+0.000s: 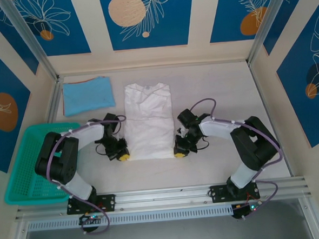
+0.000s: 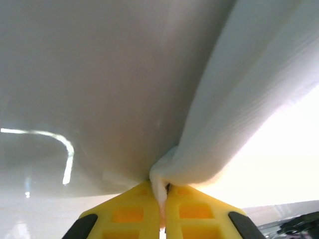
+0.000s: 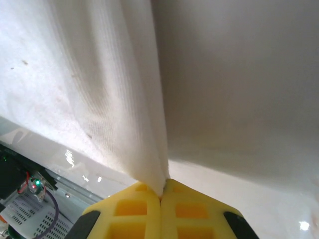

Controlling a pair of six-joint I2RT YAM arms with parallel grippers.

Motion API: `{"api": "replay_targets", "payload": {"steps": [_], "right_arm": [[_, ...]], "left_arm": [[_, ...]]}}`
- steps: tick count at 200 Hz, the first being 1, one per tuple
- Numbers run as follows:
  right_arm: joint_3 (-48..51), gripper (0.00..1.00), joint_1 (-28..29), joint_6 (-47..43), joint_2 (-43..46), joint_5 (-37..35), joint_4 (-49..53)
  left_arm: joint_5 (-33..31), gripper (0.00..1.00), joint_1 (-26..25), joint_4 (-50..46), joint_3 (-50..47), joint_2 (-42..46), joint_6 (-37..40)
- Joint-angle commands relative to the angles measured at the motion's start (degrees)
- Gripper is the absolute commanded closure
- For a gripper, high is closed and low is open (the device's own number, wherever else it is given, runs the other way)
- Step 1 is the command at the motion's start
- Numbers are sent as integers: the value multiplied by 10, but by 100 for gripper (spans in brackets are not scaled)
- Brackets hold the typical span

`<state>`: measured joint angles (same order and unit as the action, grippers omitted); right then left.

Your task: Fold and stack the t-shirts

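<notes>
- A pale, glossy table (image 1: pixel 222 83) fills the middle, with streaks of reflected light (image 2: pixel 65 149) on it.
- The walls are blue panels (image 1: pixel 148 17) with white leaf drawings and orange discs, split by cream strips (image 1: pixel 200 14).
- Slanted metal posts (image 1: pixel 27 38) stand at the back corners.
- A metal rail (image 1: pixel 164 195) runs along the near edge.

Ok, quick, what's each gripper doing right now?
Left gripper: closed on the near left corner of the plain white cloth t-shirt.
Right gripper: closed on the same shirt's near right corner.

Top cam overhead, behind arms — wrist cams v. close, all share white t-shirt (image 1: pixel 147 120).
</notes>
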<state>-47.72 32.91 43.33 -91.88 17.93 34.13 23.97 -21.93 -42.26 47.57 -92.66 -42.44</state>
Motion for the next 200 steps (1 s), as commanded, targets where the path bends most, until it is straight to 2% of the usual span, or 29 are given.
{"api": "replay_targets", "payload": {"steps": [1, 39, 59, 104, 132, 200], "right_arm": [[29, 100, -11, -21, 41, 14, 54], [57, 100, -23, -29, 86, 56, 88], [58, 100, -23, -31, 119, 75, 114], [46, 100, -25, -20, 220, 83, 172], [23, 100, -32, -12, 246, 83, 189], [-73, 100, -107, 4, 240, 102, 192]], "left_arm": [[-2, 93, -48, -5, -27, 2, -34], [12, 95, -105, -27, -25, 27, -57], [17, 95, -119, -58, -16, 61, -68], [8, 94, -120, -134, 27, 144, -90], [13, 94, -119, -148, 48, 169, -116], [27, 94, -93, -171, 194, 132, -134]]}}
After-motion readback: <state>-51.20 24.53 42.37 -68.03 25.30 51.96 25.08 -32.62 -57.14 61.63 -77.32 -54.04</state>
